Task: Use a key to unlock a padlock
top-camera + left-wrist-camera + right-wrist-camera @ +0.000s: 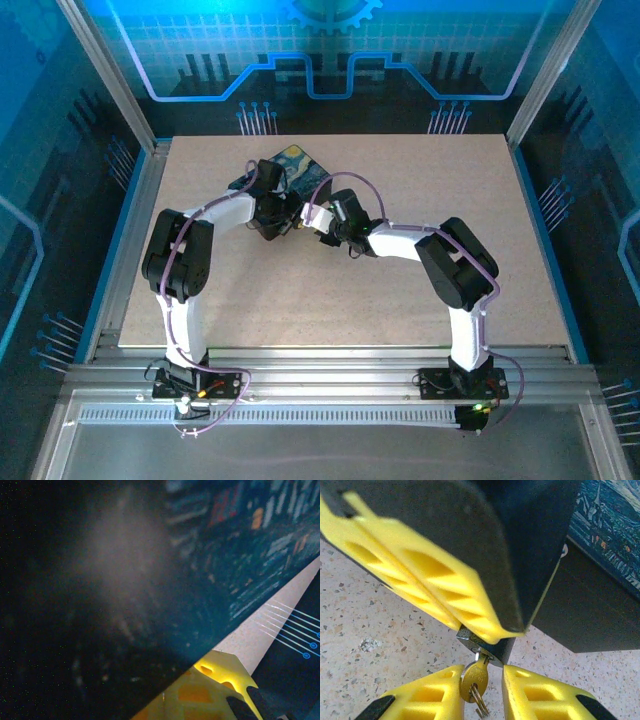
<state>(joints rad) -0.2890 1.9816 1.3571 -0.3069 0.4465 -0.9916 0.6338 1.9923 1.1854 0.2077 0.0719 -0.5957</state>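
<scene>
At the left of the overhead view, the left arm (185, 255) rose from its base at the near edge and bent inward to the middle of the counter (400, 310). Its left claw (492, 630) was clamped tight on the padlock (487, 649). In the right wrist view, two yellow fingers met over the padlock's top, and only its lower end showed beneath them. The padlock was held above the speckled counter, just in front of the near wall of the dark box (605, 535) with the blue starry print on its lid. In the left wrist view that dark, blurred box wall sat very close to the lens, with a strip of counter running past it on the right.

A brass key (474, 679) stuck out of the padlock's exposed end, and a thin key ring (479, 702) hung from its head.

The right claw (484, 672) stood narrow, one yellow finger on each side of the key's head. The left finger sat right against the head, while a sliver of counter showed between the head and the other finger, so the key was not pinched. From above, the right arm (455, 265) reached in from its base on the right, and the two claws met in front of the box.
</scene>
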